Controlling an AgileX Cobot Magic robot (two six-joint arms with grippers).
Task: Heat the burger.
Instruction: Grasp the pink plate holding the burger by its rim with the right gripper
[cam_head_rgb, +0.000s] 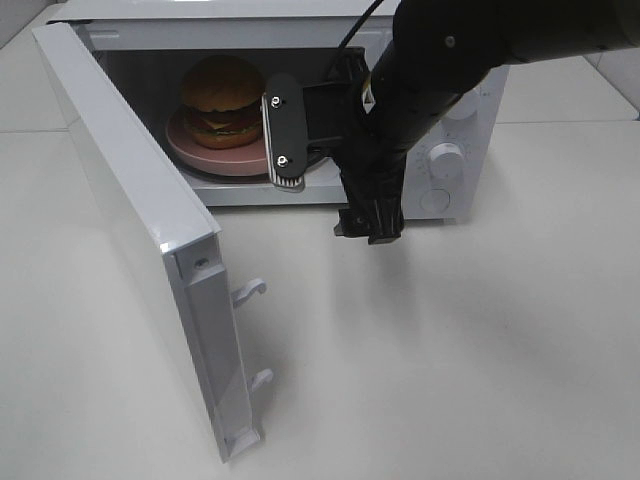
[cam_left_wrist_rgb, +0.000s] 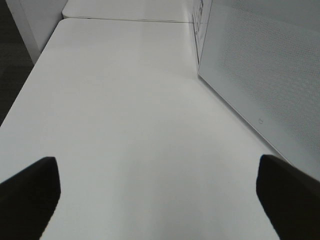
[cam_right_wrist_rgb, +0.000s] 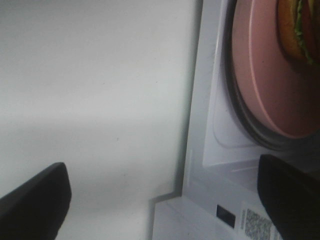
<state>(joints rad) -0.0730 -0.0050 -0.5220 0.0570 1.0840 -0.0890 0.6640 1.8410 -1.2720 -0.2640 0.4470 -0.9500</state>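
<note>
Burger: one burger (cam_head_rgb: 222, 100), upper left of centre in the high view, sitting on the pink plate (cam_head_rgb: 215, 155) inside the microwave (cam_head_rgb: 470, 130) cavity. Upright, glossy bun on top.
Plate: one, resting on the turntable; its rim and a slice of the burger (cam_right_wrist_rgb: 296, 30) show at the upper right of the right wrist view.
Door: one microwave door (cam_head_rgb: 130, 230), swung fully out toward the lower left of the high view, two latch hooks on its edge. Not yet closed.
Right gripper: right gripper (cam_head_rgb: 320, 130) at centre top of the high view, just at the cavity mouth, jaws spread wide, holding nothing.
Left gripper: left gripper (cam_left_wrist_rgb: 160, 195) jaws wide apart, empty, over bare worktop (cam_left_wrist_rgb: 125, 125) beside the door's outer face; not visible in the high view.
Controls: two knobs (cam_head_rgb: 445, 160) visible on the right-hand panel, the upper partly hidden by the arm.
Stage (judged): burger is loaded; door closing and the dial remain.
Risk 1: the right arm sits in the doorway; closing the door now would trap it.
Risk 2: a finger catching the plate rim on the way out could drag the plate and topple the burger.
Risk 3: a hard push on the door could shift the light microwave.
</note>
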